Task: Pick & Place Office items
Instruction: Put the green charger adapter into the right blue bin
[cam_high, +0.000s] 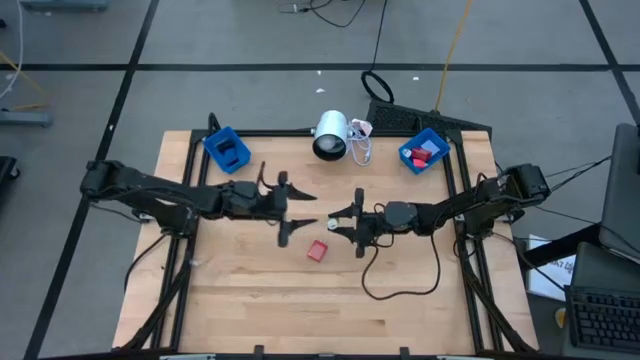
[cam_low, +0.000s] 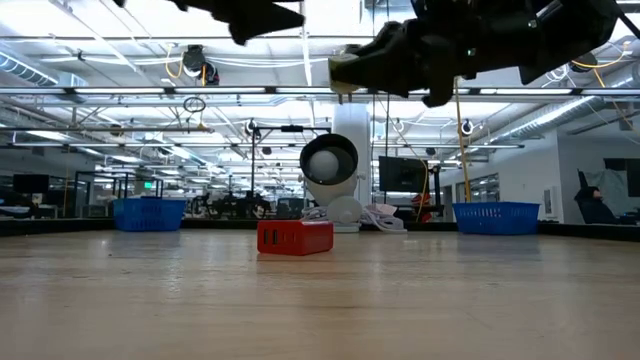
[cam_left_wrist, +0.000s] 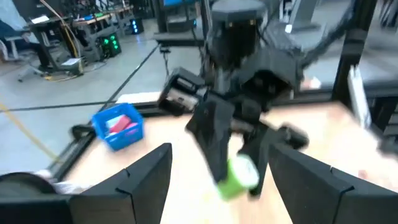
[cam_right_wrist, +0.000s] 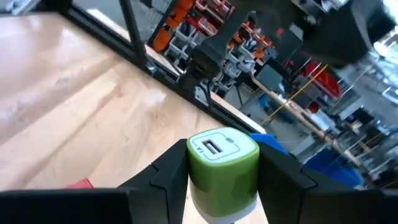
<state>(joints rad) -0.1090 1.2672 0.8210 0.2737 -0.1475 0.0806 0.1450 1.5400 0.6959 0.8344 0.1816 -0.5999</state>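
A small green charger, seemingly light, rigid and smooth, is being pinched across its flat sides by the right gripper above mid-desk, while the left gripper jaws are being held spread.

Even overhead light in the high view, tabletop evenly lit, only faint soft shadows under the arms. Low view: bright ceiling strip lights blow out the top, arms read as dark silhouettes against them; near tabletop out of focus, red block fairly sharp, slight sheen on the wood. Left wrist view heavily motion-blurred at centre and right, the green block smeared, own fingers dark and soft. Right wrist view: green block sharp with soft top highlight, background blurred, tabletop pale with mild glare.
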